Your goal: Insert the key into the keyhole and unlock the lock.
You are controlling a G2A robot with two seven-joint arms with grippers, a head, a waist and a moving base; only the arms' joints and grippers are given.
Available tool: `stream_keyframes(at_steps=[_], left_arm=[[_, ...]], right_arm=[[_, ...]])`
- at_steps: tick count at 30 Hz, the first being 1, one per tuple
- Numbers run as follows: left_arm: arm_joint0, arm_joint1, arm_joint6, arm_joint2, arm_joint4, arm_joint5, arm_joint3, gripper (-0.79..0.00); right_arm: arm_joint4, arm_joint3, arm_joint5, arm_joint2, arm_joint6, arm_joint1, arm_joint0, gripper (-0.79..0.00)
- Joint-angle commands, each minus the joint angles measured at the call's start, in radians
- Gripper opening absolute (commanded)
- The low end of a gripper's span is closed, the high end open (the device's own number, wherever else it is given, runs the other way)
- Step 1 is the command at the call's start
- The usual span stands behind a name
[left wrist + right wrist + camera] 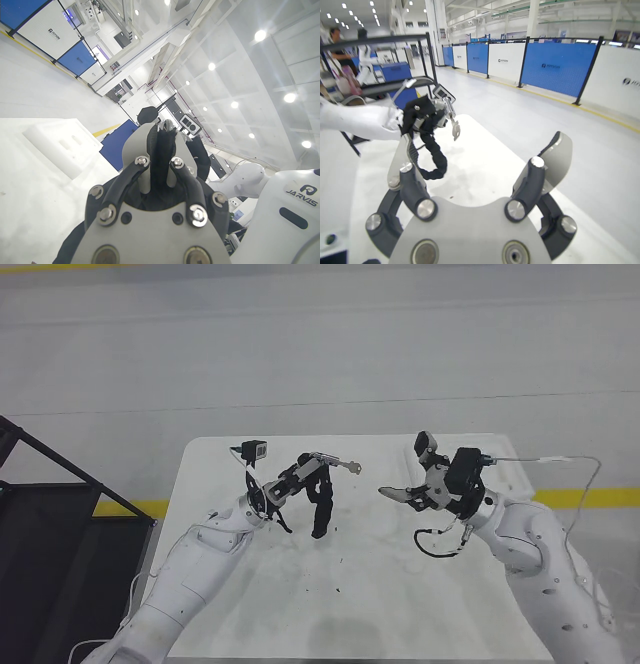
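White desk point(400, 604) with rounded corners lies under both arms. Your widest bare stretch is the near half, toward the robot, marked only by small dark specks. Both claws hang over the far half, fairly near the far edge. A black rack point(60, 554) stands on the floor just off the desk's left edge, so room is tighter on that side. Off the right edge there is open floor with a yellow line point(590, 497).

Your left claw point(312, 468) is clamped together on the lock point(322, 504) and holds it up above the middle of the desk. The lock is a black fabric-sleeved cable point(435, 162) with a silver barrel point(448, 106) at the top. The cable droops in a loop below the claw, and you cannot tell whether its lowest bend touches the desk.

The key point(350, 466) sticks out from the end of the barrel, just beyond the left claw's tips, and points toward the right arm. How deep it sits in the barrel cannot be told.

Your right claw point(404, 467) is spread wide, its 2 fingers point(557, 147) well apart and holding nothing. It faces the key from the right, near it but not touching, with a gap of open air between them.
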Motion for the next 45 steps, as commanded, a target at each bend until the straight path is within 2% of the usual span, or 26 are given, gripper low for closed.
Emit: stream_keyframes(at_steps=[1,18,20,24,28,32,36,45], left_arm=[[0.000,0.000,0.000,0.000,0.000,0.000,0.000,-0.785],[0.000,0.000,0.000,0.000,0.000,0.000,0.000,-0.785],[0.000,0.000,0.000,0.000,0.000,0.000,0.000,-0.785],[0.000,0.000,0.000,0.000,0.000,0.000,0.000,-0.785],[0.000,0.000,0.000,0.000,0.000,0.000,0.000,-0.785],[0.000,0.000,0.000,0.000,0.000,0.000,0.000,-0.785],[0.000,0.000,0.000,0.000,0.000,0.000,0.000,-0.785],[0.000,0.000,0.000,0.000,0.000,0.000,0.000,-0.785]], right_arm=[[-0.046,0.003,0.003,-0.003,-0.015,0.000,0.001,0.000],[-0.046,0.003,0.003,-0.003,-0.015,0.000,0.001,0.000],[-0.098,-0.012,0.024,-0.005,-0.035,0.000,-0.001,0.000],[-0.260,0.021,-0.003,-0.004,-0.120,0.007,0.037,0.000],[-0.320,0.102,-0.117,-0.021,-0.201,0.013,0.102,0.000],[-0.287,0.190,-0.278,-0.047,-0.235,0.017,0.177,0.000],[-0.211,0.254,-0.278,-0.127,-0.245,0.033,0.233,0.000],[0.137,0.404,-0.278,-0.374,-0.161,0.068,0.403,0.000]])
